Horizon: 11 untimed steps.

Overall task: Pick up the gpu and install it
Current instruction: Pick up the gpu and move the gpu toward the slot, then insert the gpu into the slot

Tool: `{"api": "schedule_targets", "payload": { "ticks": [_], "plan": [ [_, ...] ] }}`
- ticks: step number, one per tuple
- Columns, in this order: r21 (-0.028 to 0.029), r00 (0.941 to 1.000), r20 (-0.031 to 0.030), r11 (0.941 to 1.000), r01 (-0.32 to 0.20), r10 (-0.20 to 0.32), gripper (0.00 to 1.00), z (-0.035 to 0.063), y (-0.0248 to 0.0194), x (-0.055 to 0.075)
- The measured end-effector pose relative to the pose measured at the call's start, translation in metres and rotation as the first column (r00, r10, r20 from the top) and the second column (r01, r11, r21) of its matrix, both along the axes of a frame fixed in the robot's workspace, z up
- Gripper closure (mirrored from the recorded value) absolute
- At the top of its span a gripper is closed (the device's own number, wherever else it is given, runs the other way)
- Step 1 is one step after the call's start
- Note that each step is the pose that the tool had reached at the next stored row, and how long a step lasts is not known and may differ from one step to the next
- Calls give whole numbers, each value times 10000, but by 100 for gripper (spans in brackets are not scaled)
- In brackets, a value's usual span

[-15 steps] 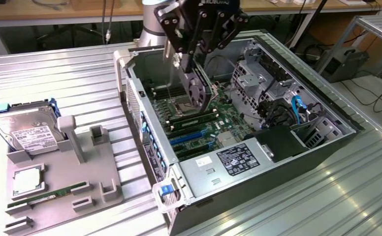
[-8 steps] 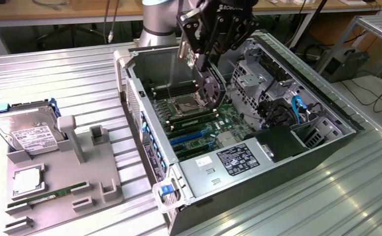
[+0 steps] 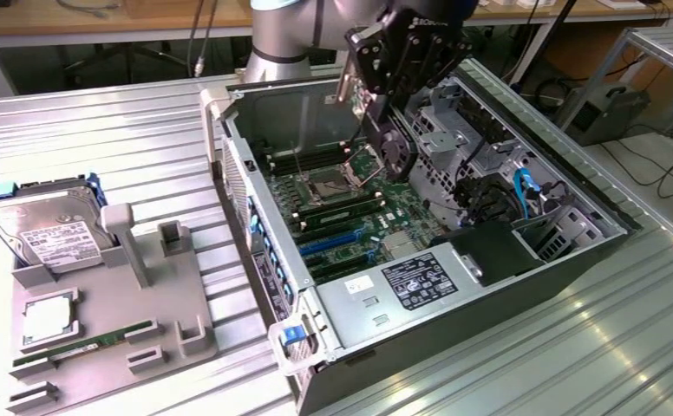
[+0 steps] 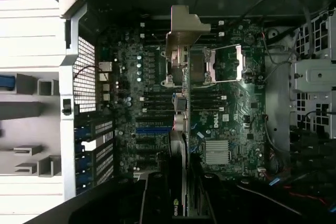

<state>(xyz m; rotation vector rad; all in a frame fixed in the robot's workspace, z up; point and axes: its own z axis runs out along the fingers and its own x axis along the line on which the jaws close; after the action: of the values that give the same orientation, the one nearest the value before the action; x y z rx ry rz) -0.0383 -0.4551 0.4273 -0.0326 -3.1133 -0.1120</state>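
At the worktop's (image 3: 105, 130) edge on the exterior view's left, a grey holder (image 3: 105, 290) carried a hard drive (image 3: 45, 232), a processor chip (image 3: 49, 318) and a green RAM stick (image 3: 82, 344). Mid-worktop lay the open computer case (image 3: 366, 303), its motherboard (image 3: 349, 212) exposed. Over the case's far end, the gripper (image 3: 392, 91) was pinching the gpu (image 3: 377, 134). The card hung on edge above the processor socket (image 3: 325, 184), with its silver bracket (image 4: 186, 24) nearest the case's far wall. The card hung clear of the board.
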Motion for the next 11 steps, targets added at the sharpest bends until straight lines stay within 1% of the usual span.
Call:
{"api": "schedule_targets", "payload": {
  "ticks": [2,4,5,11],
  "plan": [
    [2,10000,1,10000,1,-1,74,-37,2,78],
    [0,10000,0,10000,0,0,74,-72,4,115],
    [0,10000,1,10000,0,0,74,-84,4,122],
    [1,10000,1,10000,1,-1,74,-86,4,125]
  ]
}}
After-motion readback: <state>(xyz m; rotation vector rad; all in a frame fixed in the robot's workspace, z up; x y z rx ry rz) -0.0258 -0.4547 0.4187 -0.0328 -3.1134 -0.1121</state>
